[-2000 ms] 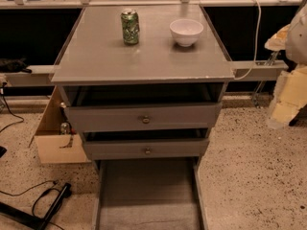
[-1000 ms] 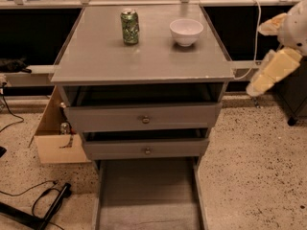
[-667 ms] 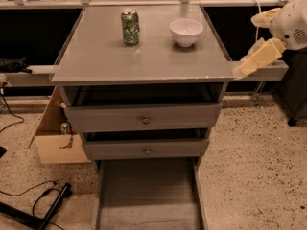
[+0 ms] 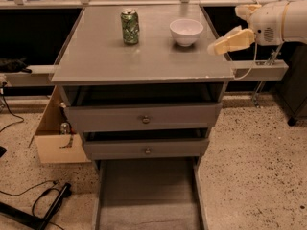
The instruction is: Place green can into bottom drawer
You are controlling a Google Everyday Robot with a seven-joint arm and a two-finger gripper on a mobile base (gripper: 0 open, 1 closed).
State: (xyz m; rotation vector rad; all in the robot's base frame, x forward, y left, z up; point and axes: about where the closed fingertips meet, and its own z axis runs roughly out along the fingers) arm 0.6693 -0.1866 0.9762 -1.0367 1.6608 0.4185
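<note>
Nothing done yet: can (image 4: 129,27) stands on desk (image 4: 144,63), drawer (image 4: 148,198) open at bottom; end effector (image 4: 231,41) upper right, gripper open.

A: Light from overhead, even, slightly warm. The flat grey cabinet top (image 4: 105,56) shows a pale sheen toward 12 o'clock. There is a small soft shadow under the round white bowl (image 4: 186,31).

B: The cream two-finger gripper (image 4: 230,40) at 2 o'clock, by the top's right edge, is brightly lit. The dark gap above the upper knobbed drawer (image 4: 144,94) reads near black. The speckled stone floor (image 4: 254,166) at 4 o'clock is evenly lit.
</note>
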